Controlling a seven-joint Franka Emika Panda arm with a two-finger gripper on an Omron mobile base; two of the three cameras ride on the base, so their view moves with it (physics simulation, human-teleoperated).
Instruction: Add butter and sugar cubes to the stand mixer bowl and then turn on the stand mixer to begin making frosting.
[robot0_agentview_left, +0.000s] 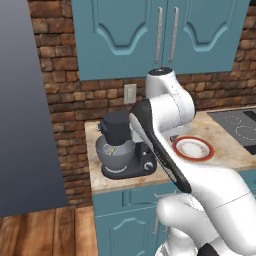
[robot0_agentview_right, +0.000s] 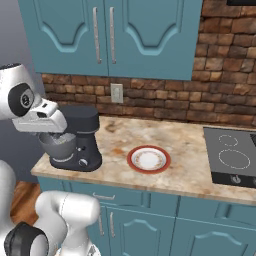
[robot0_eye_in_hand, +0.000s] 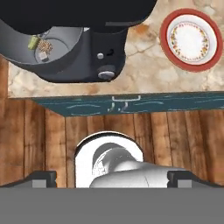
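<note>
The dark stand mixer (robot0_agentview_left: 131, 162) stands at the left end of the counter, with its head over the grey stand mixer bowl (robot0_agentview_left: 114, 153). The right base view shows the stand mixer (robot0_agentview_right: 85, 142) and the bowl (robot0_agentview_right: 56, 146) partly behind my hand. Looking down from the hand, the bowl (robot0_eye_in_hand: 57, 68) holds a small yellowish butter piece (robot0_eye_in_hand: 33, 42) and two small sugar cubes (robot0_eye_in_hand: 43, 55). The mixer's silver knob (robot0_eye_in_hand: 106, 73) faces the counter's front edge. My gripper (robot0_eye_in_hand: 113, 178) hangs over the floor in front of that edge, open, with nothing between its fingers.
A white plate with a red rim (robot0_agentview_left: 193, 148) (robot0_agentview_right: 148, 159) (robot0_eye_in_hand: 191, 39) lies on the counter to the right of the mixer. A black cooktop (robot0_agentview_right: 232, 157) is set in at the far right. Teal wall cabinets hang above; a drawer handle (robot0_eye_in_hand: 119, 99) and a wooden floor lie below.
</note>
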